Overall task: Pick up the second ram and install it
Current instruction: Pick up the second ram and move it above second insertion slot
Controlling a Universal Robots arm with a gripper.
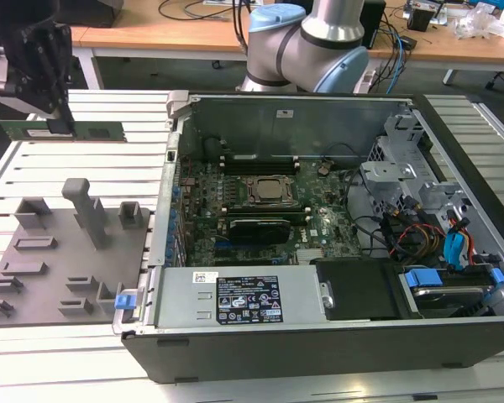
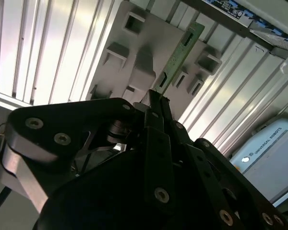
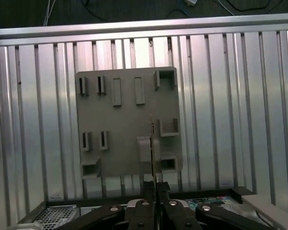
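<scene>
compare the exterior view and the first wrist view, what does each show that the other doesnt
Exterior view: the motherboard inside the open case, and the arm's base. First wrist view: the table's end rail with dark floor beyond. Both: the claw shut on the second ram, held clear of the grey tray on the slatted table.

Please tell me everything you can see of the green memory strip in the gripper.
The long, thin, flat green circuit-board strip is clamped near its middle by the black gripper. It stands on edge, its length level, in the air above the grey slotted plastic tray, at the exterior view's left. Nothing else touches it.
</scene>
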